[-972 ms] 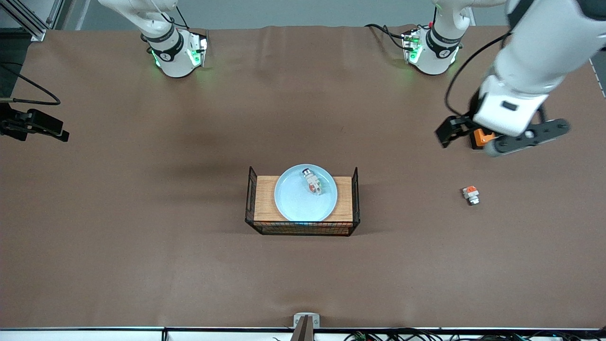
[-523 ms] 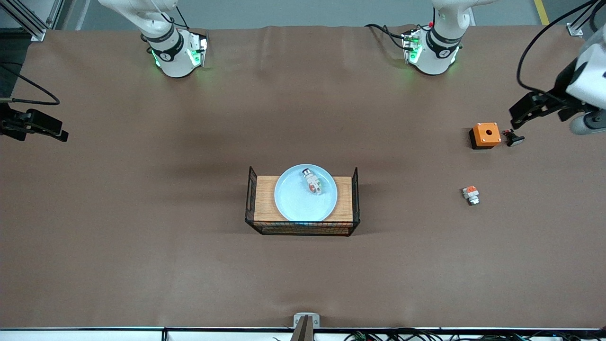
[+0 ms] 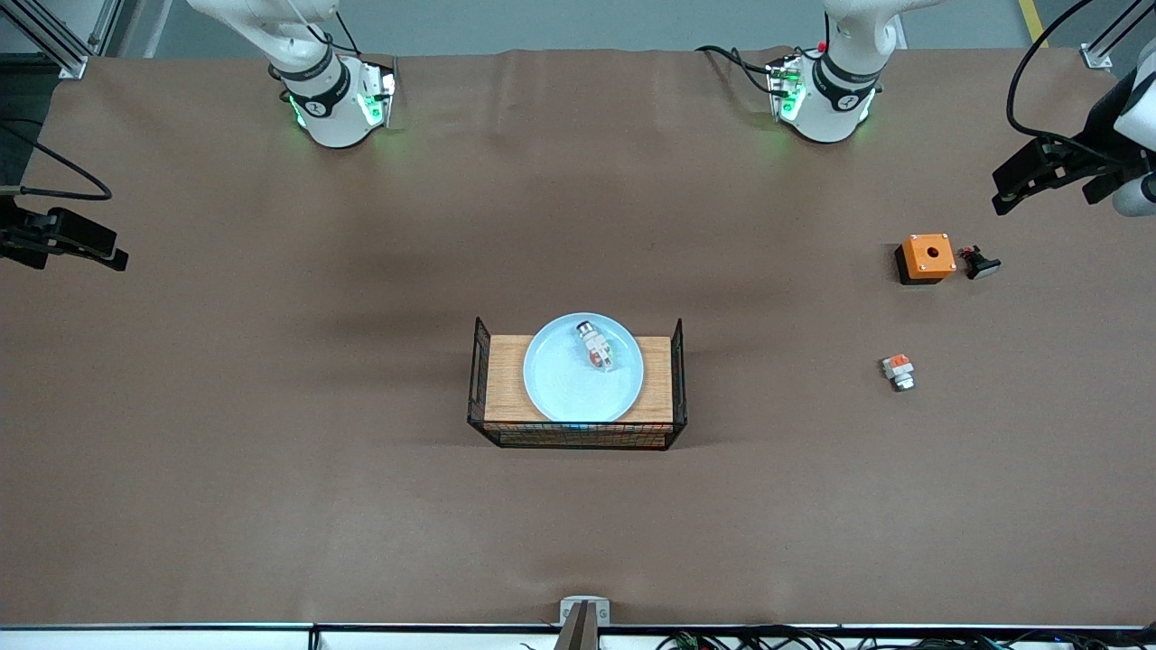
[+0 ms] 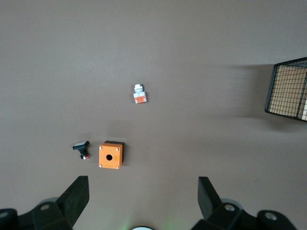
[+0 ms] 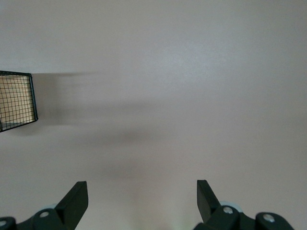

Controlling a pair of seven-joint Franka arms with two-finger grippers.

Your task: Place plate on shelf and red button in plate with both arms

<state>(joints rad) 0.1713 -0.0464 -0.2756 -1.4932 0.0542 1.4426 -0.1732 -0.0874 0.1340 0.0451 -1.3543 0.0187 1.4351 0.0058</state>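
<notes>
On the wooden tray (image 3: 506, 379) mid-table sits the plate (image 3: 578, 388), red button (image 3: 597, 348) lying in it, probably flat. Left end effector (image 3: 1052, 176) hangs spread wide, empty, over the table's left-arm end near the orange box (image 3: 927, 255). Right end effector (image 5: 141, 201) likewise agape, empty.

**Three cameras, one table**

We are looking down from a high front camera facing the robots, taking in the whole table (image 3: 271, 496) from well back. We are also looking down from each wrist, high above the cloth. The left wrist view is sharing the orange box (image 4: 111, 155), the white block (image 4: 139, 94) and the wire tray (image 4: 288, 88) with the front view; the right wrist view is sharing only the tray's corner.
</notes>
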